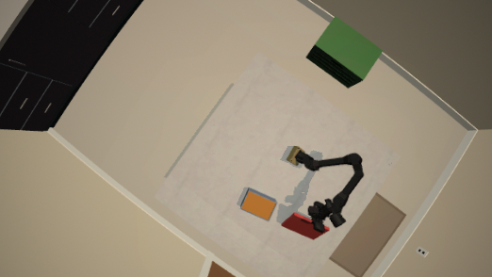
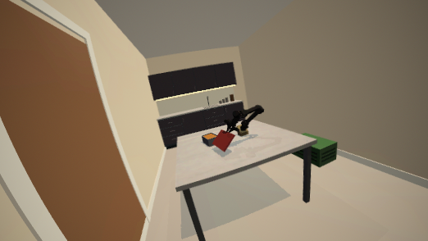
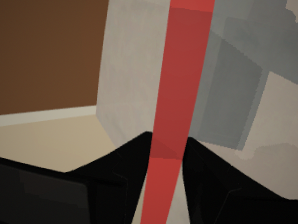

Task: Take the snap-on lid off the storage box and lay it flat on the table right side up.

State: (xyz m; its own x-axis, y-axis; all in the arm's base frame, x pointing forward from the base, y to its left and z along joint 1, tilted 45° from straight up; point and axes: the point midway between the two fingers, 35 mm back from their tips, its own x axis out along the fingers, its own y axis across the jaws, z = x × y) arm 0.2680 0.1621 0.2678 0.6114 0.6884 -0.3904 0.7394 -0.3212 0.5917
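The red lid (image 1: 302, 227) (image 2: 223, 141) (image 3: 181, 85) is off the box and held in the air, steeply tilted, above the table (image 1: 212, 151) (image 2: 197, 168). My gripper (image 3: 166, 141) is shut on the lid's edge; in the wrist view a red strip runs between the two black fingertips. The storage box (image 1: 258, 205) (image 2: 209, 139), dark grey outside with orange showing on top, stands on the table beside the lid, apart from it. Which face of the lid is its upper side I cannot tell.
An olive block (image 1: 295, 154) (image 2: 243, 130) is at the arm's base. The lid's shadow falls on the table below it. The table's front edge (image 2: 246, 164) runs nearer the camera. A green crate (image 1: 349, 49) (image 2: 324, 144) stands beyond the table.
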